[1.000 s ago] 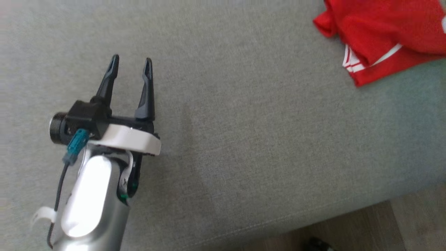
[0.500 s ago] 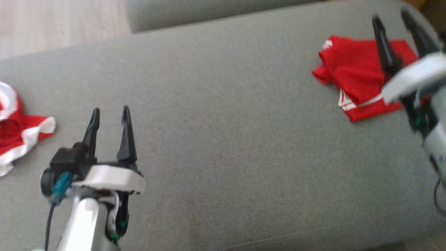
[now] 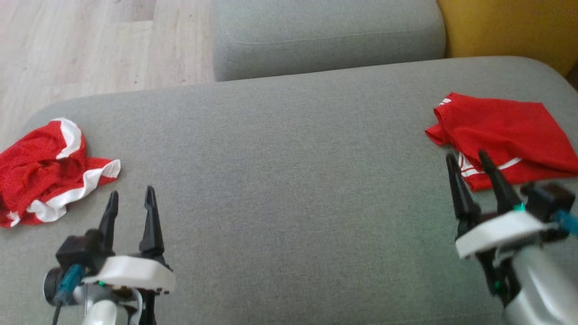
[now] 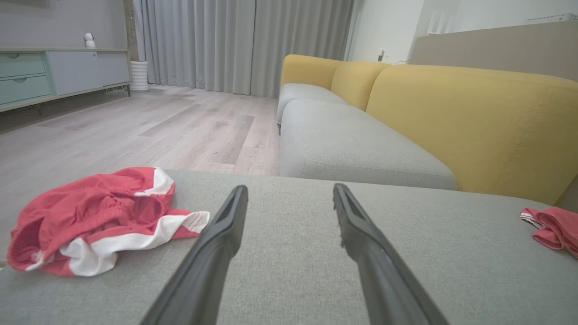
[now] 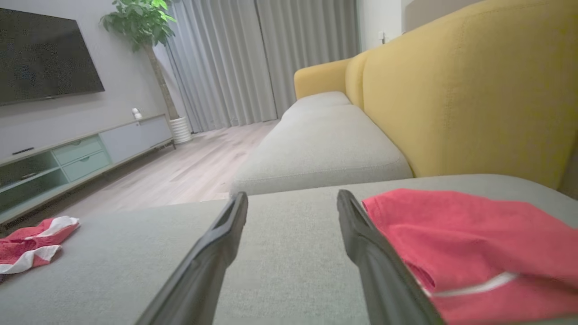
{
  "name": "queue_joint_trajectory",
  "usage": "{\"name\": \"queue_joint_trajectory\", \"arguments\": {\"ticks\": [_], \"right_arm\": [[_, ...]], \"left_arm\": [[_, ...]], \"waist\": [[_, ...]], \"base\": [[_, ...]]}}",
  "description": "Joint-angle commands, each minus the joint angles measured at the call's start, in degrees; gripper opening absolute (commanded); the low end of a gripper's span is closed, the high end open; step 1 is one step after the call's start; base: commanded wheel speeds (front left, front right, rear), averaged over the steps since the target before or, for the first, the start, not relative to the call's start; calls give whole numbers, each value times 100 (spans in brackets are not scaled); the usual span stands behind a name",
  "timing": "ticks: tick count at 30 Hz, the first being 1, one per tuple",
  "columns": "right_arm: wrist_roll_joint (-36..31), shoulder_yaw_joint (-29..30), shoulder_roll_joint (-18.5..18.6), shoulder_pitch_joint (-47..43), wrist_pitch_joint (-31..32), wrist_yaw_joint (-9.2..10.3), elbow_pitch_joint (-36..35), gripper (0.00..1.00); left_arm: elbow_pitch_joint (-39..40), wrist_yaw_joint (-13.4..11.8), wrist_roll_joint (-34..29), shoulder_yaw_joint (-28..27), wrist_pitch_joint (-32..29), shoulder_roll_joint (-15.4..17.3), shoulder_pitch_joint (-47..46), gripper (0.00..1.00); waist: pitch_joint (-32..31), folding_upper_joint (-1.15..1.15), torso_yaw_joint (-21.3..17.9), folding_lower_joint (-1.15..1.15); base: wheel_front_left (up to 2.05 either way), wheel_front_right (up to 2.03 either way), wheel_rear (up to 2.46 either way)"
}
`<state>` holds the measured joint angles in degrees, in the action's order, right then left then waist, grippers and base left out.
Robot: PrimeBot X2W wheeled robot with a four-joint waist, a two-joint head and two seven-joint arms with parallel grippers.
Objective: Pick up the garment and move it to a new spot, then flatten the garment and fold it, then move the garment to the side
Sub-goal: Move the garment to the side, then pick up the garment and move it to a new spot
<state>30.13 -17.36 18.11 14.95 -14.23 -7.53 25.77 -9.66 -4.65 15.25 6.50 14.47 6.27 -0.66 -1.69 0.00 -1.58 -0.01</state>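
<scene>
- Crumpled garment [image 3: 49,171]: red with white trim, bunched in a heap at the far left end of the grey cushion [image 3: 289,180], close to its edge. Judged to be the piece awaiting pick-up, since it lies unflattened.
- Left end effector [image 3: 131,192]: fingers apart, holding nothing. It hovers near the heap's right side, clear of the cloth, with the fingers pointing past it rather than at it. Judged not yet lined up for a grasp.
- Middle of the cushion: bare fabric between the two arms. Judged a likely spot for laying out and flattening.
- Right end effector [image 3: 466,155]: fingers apart, holding nothing, with the tips at the near edge of the folded garment [image 3: 501,135]. Contact cannot be told.
- Folded garment: red with white stripes at the hem, lying flat at the right end. Judged already set aside.
- Views: from the side, the left wrist view shows the heap's height and a gathered opening, which the head view flattens out. The right wrist view shows the yellow sofa back [image 5: 474,90] behind the folded piece. The head view gives the spacing of both arms.
</scene>
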Motion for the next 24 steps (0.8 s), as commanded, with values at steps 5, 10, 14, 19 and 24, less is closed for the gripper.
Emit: {"name": "queue_joint_trajectory", "arguments": {"ticks": [5,10,14,19,24], "right_arm": [[-573,412,-371,-561,-75,4,-522,100],[-835,552,-594,-817,-76,4,-614,100],[-940,563,-652,-813,-76,4,-624,100],[-996,588,-660,-793,-40,4,-609,100],[-1028,597,-680,-815,2,4,-602,100]], "left_arm": [[136,123,-111,-300,52,-16,-32,100],[170,190,-219,-345,52,-77,32,100],[167,233,-277,-356,52,-122,12,100],[151,282,-322,-372,52,-169,-13,100],[122,320,-356,-396,52,-202,-41,100]], "waist": [[-62,0,59,1],[-46,0,90,1],[-42,0,102,1],[-43,0,111,1],[-44,0,151,1]], "base": [[0,0,0],[0,0,0],[0,0,0],[0,0,0],[0,0,0]]}}
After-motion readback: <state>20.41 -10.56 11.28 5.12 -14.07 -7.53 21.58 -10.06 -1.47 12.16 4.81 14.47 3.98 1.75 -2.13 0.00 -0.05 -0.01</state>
